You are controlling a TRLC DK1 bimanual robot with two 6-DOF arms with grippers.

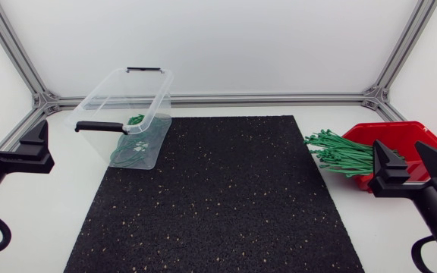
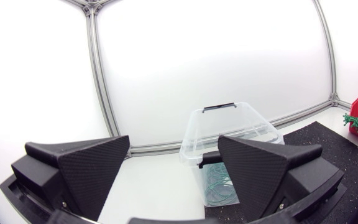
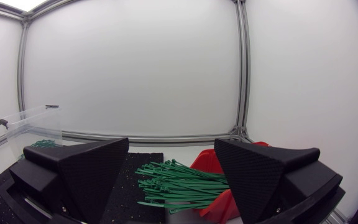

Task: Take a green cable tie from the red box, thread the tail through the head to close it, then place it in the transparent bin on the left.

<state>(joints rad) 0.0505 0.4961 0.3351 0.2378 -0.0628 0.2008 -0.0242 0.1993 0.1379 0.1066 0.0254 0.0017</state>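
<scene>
Gaping wide with nothing between its fingers, the left pincer [image 1: 17,127] sits at the left edge of the white surface [image 1: 51,212], beside the speckled black mat [image 1: 218,197] and not over it. Both wedge fingers point toward the back of the surface.

In the left wrist view the transparent bin [image 1: 112,95] stands ahead of this pincer, well apart from it and partly hidden behind one finger. Bin: upright, open-topped, with a black handle [image 1: 97,127] on its near end and a second on the far end. Nearly the whole base rests on the mat's back left corner. Several looped green ties [image 1: 131,150] lie on the bin floor, bunched toward the near end.

The right pincer [image 1: 398,148] is likewise spread wide and holds nothing. It sits at the right edge of the surface, off the mat. The red box [image 1: 410,133] lies just ahead of its fingers. From above, the fingertips overlap the box's near rim; whether they touch it cannot be told.

A bundle of straight green cable ties [image 1: 340,152] sticks out of the box's open side toward the mat, tips reaching about to the mat's right edge. In the right wrist view the bundle lies ahead of the pincer, in line with the gap between its fingers and apart from both.
</scene>
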